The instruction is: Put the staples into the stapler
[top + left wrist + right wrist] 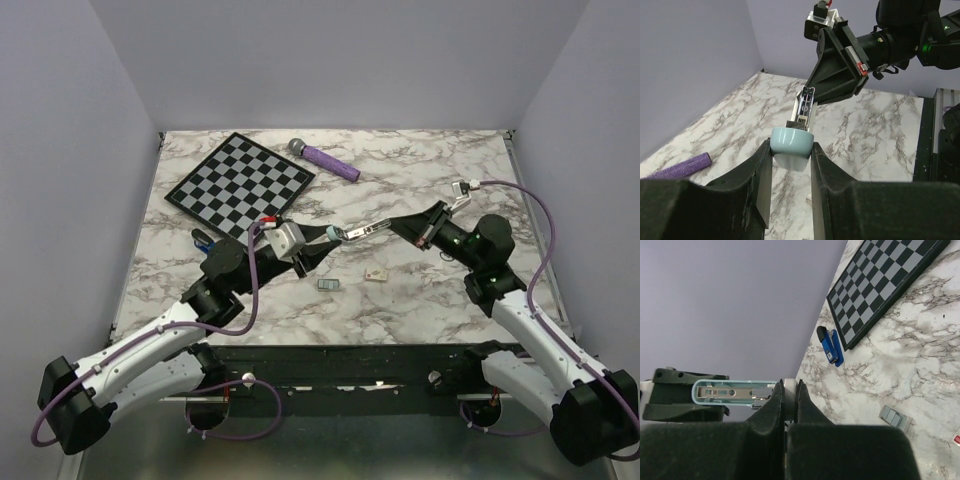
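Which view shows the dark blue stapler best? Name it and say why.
Right wrist: the stapler lies whole and unblocked on the table, beside the chessboard. The top view shows only a small blue speck by the chessboard. The left wrist view misses it.

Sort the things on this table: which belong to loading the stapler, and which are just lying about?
Job: grey staple strip; pale blue stapler, held by left gripper and right gripper.
Lying about: dark blue stapler; chessboard; purple microphone; small white scrap.
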